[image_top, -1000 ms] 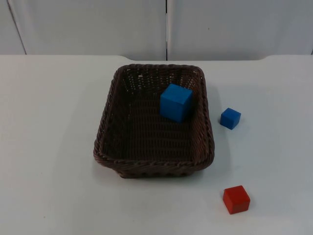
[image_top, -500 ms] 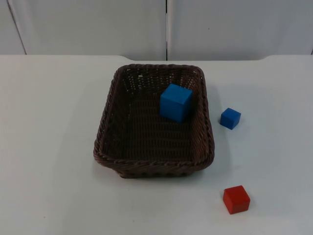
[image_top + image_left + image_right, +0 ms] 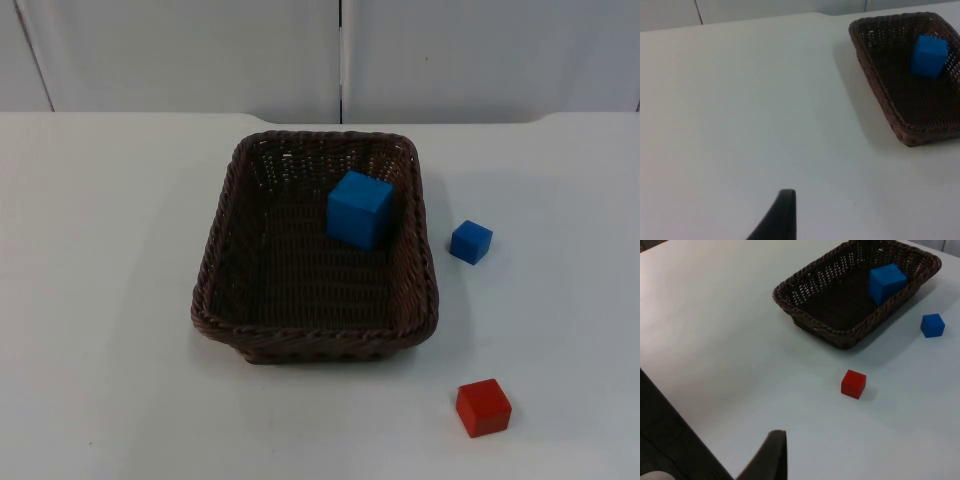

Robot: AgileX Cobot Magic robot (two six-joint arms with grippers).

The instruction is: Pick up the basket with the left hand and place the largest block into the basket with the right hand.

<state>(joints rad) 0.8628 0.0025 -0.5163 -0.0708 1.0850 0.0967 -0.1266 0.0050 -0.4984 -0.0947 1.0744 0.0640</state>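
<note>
A dark brown wicker basket [image 3: 213, 250] stands on the white table near its middle. The largest block, a blue cube [image 3: 359, 208], lies inside it against the far right wall. In the left wrist view my left gripper [image 3: 782, 220] hangs over bare table, well away from the basket [image 3: 875, 80] and the blue cube [image 3: 929, 55]. My right gripper [image 3: 772, 457] hovers near the table's edge, far from the basket [image 3: 810, 322] and the big blue cube [image 3: 886, 283]. Neither gripper holds anything.
A small blue cube [image 3: 470, 242] sits on the table just right of the basket. A red cube [image 3: 483, 407] lies near the front right. The right wrist view shows the small blue cube [image 3: 932, 325], the red cube [image 3: 853, 384] and the table's edge [image 3: 685, 415].
</note>
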